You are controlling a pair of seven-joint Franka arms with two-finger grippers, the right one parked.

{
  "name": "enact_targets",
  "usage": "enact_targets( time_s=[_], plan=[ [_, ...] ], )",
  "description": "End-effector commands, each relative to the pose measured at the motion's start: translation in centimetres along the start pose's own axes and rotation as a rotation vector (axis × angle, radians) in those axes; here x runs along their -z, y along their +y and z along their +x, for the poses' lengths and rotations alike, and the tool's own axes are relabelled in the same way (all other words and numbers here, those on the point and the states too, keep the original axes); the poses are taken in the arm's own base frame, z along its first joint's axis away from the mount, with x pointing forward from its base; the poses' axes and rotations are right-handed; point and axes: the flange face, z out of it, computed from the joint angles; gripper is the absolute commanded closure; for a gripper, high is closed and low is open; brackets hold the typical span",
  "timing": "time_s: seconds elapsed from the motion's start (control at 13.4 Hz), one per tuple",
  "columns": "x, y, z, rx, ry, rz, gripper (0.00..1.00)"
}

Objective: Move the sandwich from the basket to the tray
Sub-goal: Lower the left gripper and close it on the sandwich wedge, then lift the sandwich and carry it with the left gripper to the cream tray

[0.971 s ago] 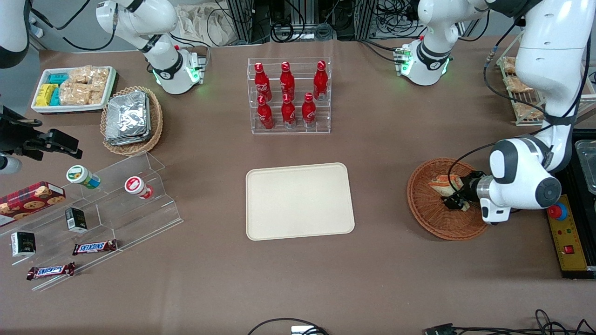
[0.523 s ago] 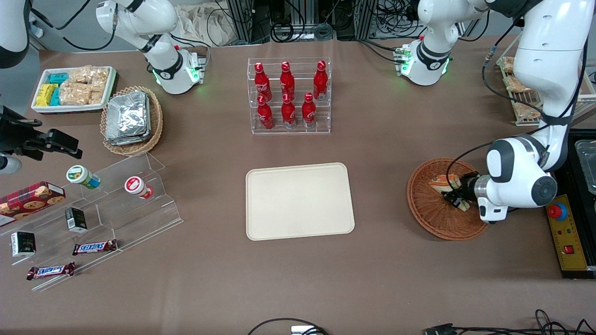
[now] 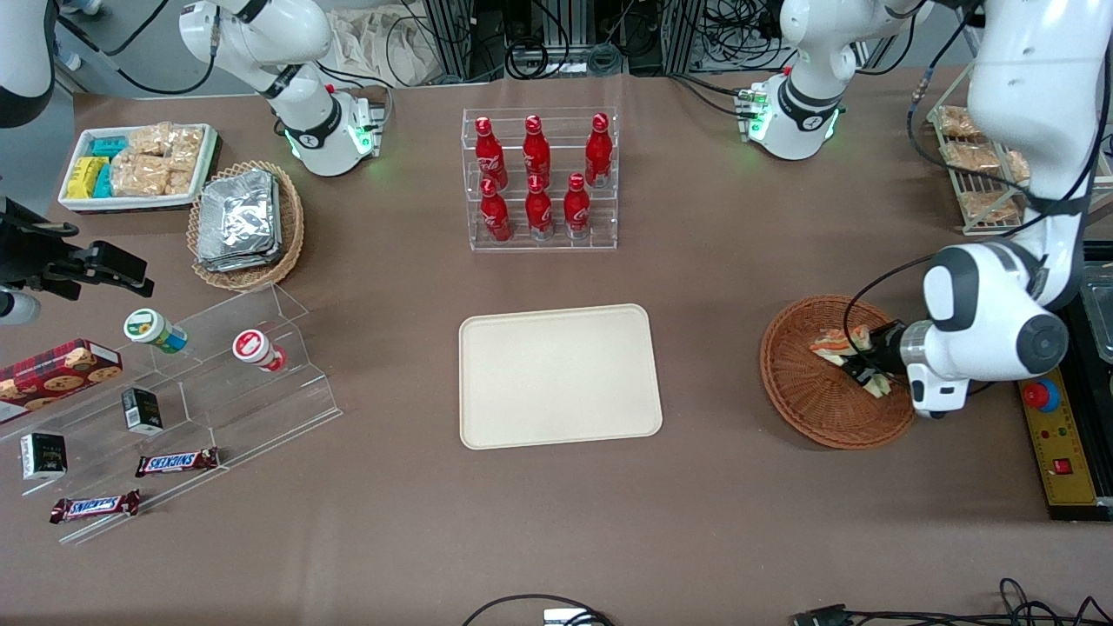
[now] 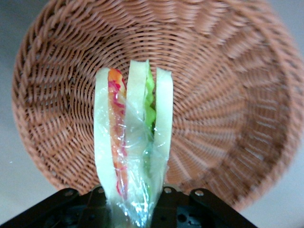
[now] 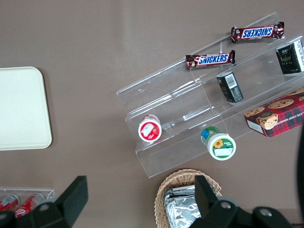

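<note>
Tray (image 3: 559, 376) is left bare near mid-table, ready as the drop spot; basket (image 3: 813, 396) is set toward the working arm's end. Above its bowl, sandwich (image 4: 132, 142) is held clamped by its narrow end in the gripper (image 3: 863, 365), apparently lifted off the weave for carrying.

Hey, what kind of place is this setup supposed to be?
Probably a robotics lab mocked up as a snack counter: an acrylic rack of red cola bottles, Snickers bars on clear steps, and the left arm's pincer, over the wicker basket, shut on a wrapped sandwich.

High front overview; 2 close wrist views.
</note>
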Motion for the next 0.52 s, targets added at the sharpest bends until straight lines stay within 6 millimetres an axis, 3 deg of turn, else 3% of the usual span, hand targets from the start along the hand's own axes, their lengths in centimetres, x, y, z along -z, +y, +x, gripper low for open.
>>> enact_targets(
  time_s=[0.0, 0.22, 0.45],
  plan=[
    [5.3, 2.1, -4.1, -0.136, 0.059, -0.013, 0.83],
    [9.2, 5.6, -6.7, -0.335, 0.069, -0.008, 0.83],
    [10.7, 10.4, -10.7, -0.432, 0.076, 0.001, 0.83]
  ],
)
